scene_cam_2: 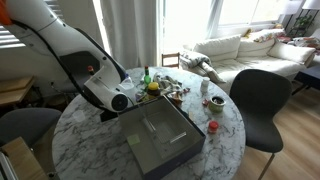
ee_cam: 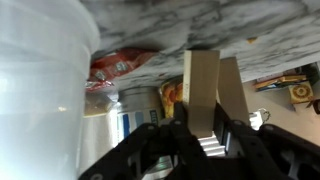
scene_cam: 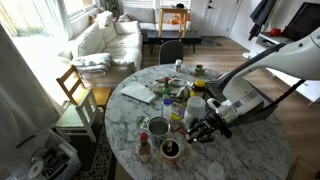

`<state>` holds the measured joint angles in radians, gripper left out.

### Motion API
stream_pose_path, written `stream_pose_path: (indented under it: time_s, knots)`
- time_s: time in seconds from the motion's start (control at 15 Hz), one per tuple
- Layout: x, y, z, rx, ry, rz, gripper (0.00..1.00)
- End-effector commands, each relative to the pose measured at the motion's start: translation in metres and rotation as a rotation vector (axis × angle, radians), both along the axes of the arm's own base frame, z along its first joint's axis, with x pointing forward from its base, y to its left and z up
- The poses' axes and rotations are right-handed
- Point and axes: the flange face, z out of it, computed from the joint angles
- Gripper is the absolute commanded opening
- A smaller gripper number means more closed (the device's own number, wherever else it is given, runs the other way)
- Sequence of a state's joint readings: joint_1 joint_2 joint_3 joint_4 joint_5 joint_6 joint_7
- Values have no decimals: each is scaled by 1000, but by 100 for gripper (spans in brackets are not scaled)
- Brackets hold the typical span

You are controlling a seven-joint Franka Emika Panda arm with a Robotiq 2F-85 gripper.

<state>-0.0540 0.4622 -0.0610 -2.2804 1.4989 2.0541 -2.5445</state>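
White and faintly see-through, the tub (scene_cam: pixel 196 104) is standing a little in from the middle of the round marble tabletop (scene_cam: pixel 250 150), on the side nearer the edge that the arm (scene_cam: pixel 262 62) is crossing. In the wrist view it is filling one whole side of the picture, just beside the gripper (ee_cam: pixel 219 58). The two black fingers (ee_cam: pixel 200 95) are standing close together, so the jaws are drawn narrow. Whether anything is pinched between them cannot be told.

In an exterior view the gripper is hanging low over the tabletop, just beside the tub and apart from it. The arm is sloping down from beyond the table's edge, bent at the elbow and with its wrist held low. In an exterior view the white wrist joint (scene_cam_2: pixel 120 100) is sitting near the corner of a grey box (scene_cam_2: pixel 165 140).

A red-and-white packet (ee_cam: pixel 120 65) is lying beyond the tub. An orange-topped jar (scene_cam: pixel 160 127), a dark cup (scene_cam: pixel 170 150) and a small bottle (scene_cam: pixel 143 148) are standing nearer the table's edge. Papers (scene_cam: pixel 138 92) are lying toward the edge beside a wooden chair (scene_cam: pixel 75 90).
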Motion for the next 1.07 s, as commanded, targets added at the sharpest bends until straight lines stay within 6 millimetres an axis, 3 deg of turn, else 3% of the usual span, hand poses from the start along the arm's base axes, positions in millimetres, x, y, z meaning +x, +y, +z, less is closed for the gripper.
stream_pose_path:
  time_s: [0.0, 0.33, 1.0]
  knots:
    - [-13, -12, 0, -59, -15, -40, 8]
    - [-13, -9, 5, -44, -50, -47, 8]
    - [-1, 1, -10, 116, -153, -199, 8]
